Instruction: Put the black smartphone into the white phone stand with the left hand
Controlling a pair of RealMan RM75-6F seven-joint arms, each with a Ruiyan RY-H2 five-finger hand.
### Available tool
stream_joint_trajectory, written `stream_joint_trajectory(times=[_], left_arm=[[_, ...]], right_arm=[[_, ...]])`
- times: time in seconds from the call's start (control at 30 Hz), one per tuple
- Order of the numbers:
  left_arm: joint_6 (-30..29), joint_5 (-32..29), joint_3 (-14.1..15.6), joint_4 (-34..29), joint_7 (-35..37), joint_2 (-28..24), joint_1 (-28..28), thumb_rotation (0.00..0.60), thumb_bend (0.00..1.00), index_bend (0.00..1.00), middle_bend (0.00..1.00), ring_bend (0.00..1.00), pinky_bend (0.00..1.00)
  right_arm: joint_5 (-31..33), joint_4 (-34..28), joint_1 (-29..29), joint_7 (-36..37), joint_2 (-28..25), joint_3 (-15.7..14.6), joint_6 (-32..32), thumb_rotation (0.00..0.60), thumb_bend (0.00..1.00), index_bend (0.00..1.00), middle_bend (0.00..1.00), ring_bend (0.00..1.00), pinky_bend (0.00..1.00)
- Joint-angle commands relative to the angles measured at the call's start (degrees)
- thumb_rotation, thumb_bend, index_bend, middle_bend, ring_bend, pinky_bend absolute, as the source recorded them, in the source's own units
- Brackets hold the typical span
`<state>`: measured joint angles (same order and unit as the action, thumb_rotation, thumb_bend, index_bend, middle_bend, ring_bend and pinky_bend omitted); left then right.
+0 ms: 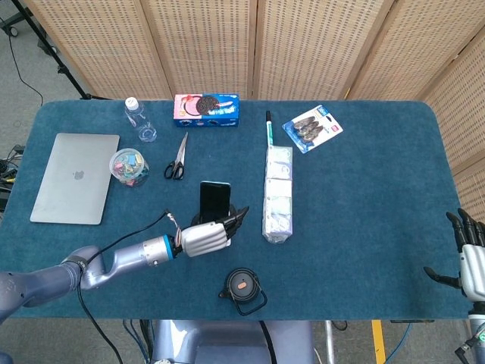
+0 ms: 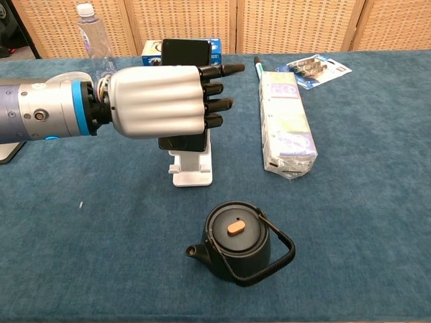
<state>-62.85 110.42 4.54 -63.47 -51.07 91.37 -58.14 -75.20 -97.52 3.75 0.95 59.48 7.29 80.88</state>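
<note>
The black smartphone (image 2: 184, 50) is held upright with its lower edge just above the ledge of the white phone stand (image 2: 192, 168), left of the table's middle. My left hand (image 2: 158, 101) grips it from the near side, fingers (image 2: 219, 86) stretched across its face; the thumb is hidden. In the head view the left hand (image 1: 204, 237) covers the stand, and only the phone's (image 1: 214, 199) upper part shows beyond it. My right hand (image 1: 471, 262) hangs off the table's near right corner, fingers spread and holding nothing.
A black teapot (image 2: 237, 239) sits just in front of the stand. A long tissue pack (image 2: 287, 128) lies to its right. Laptop (image 1: 76, 177), clip jar (image 1: 129, 167), scissors (image 1: 178, 158), bottle (image 1: 139, 117) and cookie box (image 1: 206, 109) sit at the back left.
</note>
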Motion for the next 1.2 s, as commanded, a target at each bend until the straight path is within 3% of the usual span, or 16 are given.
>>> stream_joint_trajectory(times=[0.03,0.7,1.2], left_arm=[[0.5,-0.2,-0.4,-0.5,-0.8,0.3,0.2,0.6,0.04,0.39,0.3,0.36,0.07],[4.4,-3.4,-3.6,-2.8,-10.2,2.7,3.2,0.6,0.04,0.39,0.3,0.36,0.07],[5.9,-3.7,-4.1,-3.3,-11.1,3.6,3.6,0.6,0.03,0.39,0.27,0.3,0.07]], right_arm=[[-0.2,-0.2,-0.1,0.5,-0.3,0.0,0.1,0.6,0.0,0.0,0.0,0.0,0.0],[-1.3,-1.3,-0.6,2.9,-1.9,-0.3,0.5,0.6,0.0,0.0,0.0,0.0,0.0],[-1.2,-1.8,-0.7,3.1,-2.2,-0.3,0.5,0.6,0.0,0.0,0.0,0.0,0.0]])
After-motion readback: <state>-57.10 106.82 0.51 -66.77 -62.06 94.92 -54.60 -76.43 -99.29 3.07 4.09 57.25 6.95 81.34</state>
